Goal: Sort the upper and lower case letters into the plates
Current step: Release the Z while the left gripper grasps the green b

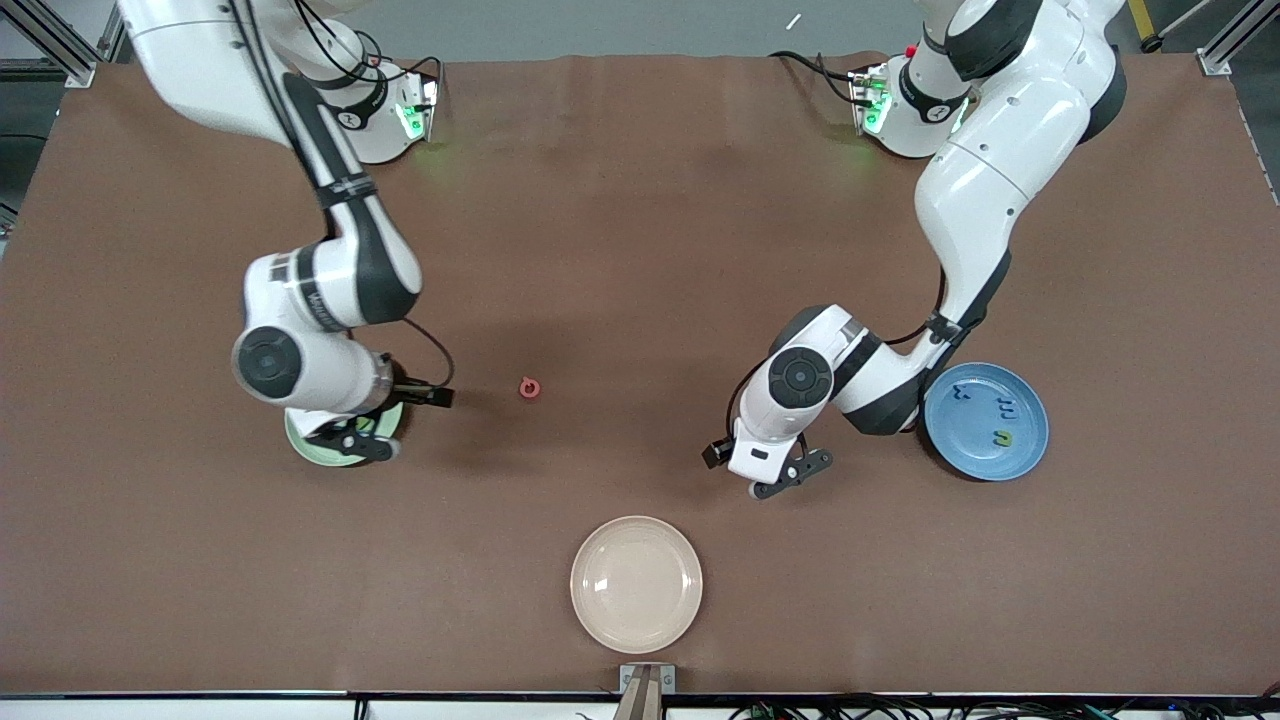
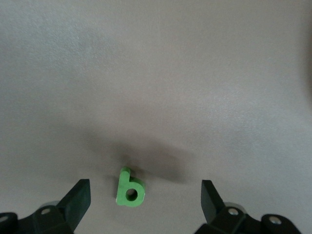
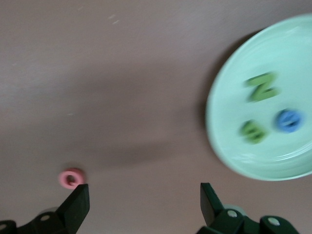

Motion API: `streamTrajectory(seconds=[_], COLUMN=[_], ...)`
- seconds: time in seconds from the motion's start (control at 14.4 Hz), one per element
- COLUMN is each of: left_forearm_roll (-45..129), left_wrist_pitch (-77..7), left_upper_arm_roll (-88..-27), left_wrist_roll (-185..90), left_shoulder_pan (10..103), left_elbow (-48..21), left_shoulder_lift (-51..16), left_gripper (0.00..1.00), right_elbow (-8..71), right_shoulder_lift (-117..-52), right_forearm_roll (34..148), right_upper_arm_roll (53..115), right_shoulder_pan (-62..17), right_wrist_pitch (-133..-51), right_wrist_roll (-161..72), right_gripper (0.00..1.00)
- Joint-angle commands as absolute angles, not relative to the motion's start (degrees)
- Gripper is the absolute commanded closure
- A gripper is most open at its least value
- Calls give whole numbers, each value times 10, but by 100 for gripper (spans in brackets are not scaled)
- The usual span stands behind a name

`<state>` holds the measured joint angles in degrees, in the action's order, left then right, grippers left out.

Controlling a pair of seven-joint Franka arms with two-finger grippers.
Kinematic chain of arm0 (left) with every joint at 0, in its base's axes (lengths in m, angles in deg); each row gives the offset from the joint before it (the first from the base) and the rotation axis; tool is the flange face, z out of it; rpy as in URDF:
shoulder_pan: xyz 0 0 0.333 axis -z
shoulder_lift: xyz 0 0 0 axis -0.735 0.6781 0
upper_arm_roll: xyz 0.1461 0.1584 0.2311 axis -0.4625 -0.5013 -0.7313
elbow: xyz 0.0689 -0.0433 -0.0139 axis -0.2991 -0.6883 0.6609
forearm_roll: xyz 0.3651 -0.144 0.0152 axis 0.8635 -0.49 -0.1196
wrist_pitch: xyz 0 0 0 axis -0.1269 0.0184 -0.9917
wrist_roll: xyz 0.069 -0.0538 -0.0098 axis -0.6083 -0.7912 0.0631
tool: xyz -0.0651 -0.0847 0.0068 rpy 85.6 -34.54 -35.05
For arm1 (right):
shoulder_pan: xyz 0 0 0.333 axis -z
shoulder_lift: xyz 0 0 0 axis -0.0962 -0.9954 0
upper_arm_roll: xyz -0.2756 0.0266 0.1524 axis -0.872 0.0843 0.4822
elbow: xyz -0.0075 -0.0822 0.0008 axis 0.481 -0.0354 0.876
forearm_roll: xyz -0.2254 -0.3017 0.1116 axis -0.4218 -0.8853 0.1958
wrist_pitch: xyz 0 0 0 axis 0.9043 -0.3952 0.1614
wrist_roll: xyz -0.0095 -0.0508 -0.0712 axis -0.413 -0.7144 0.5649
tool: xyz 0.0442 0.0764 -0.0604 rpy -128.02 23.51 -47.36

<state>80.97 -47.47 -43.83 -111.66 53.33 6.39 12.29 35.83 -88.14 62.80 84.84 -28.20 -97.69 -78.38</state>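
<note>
The pale mint plate (image 3: 292, 58) holds a green N (image 3: 263, 87), another green letter (image 3: 253, 131) and a blue letter (image 3: 290, 120). In the front view the right arm's hand covers most of this plate (image 1: 303, 440). My right gripper (image 1: 355, 440) (image 3: 145, 200) is open and empty above that plate's edge. The red Q (image 1: 529, 388) (image 3: 71, 178) lies on the table toward the middle. My left gripper (image 1: 790, 478) (image 2: 145, 197) is open low over the table, with a green lower-case b (image 2: 130, 187) lying between its fingers, untouched. The blue plate (image 1: 1030, 450) holds a blue x (image 1: 960, 392), a blue m (image 1: 1003, 405) and a green letter (image 1: 1002, 437).
A cream-beige round plate (image 1: 636, 583) sits near the table's front edge, nearer to the front camera than the red Q. Brown table mat (image 1: 640, 250) stretches between the two arm bases.
</note>
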Motion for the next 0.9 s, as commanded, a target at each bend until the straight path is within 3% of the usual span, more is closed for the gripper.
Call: streamTrajectory(seconds=[0.0,0.28,0.49,0.62,0.83], left_forearm_roll=[800,800,781,777,777], left_wrist_pitch=[-476,-476,-476,-476,-476], left_upper_arm_roll=[-465,-470,-470,-470,-470], left_wrist_roll=[-1123,-1138,-1139,-1139,-1138], left_shoulder_pan=[561,567,567,567,567], left_elbow=[80,79,78,76,75], left_shoulder_lift=[131,130,128,127,127], left_gripper=[2,22,25,33,48], right_elbow=[424,442,443,443,443], right_shoulder_lift=[-874,-895,-909,-919,-932], right_forearm_roll=[635,634,634,634,634], right_upper_arm_roll=[842,842,843,842,842], right_shoulder_pan=[-322,-354,-374,-392,-409], right_wrist_pitch=[-1068,-1143,-1180,-1197,-1220], right_wrist_roll=[-836,-849,-847,-847,-846], right_gripper=[0,0,0,0,11])
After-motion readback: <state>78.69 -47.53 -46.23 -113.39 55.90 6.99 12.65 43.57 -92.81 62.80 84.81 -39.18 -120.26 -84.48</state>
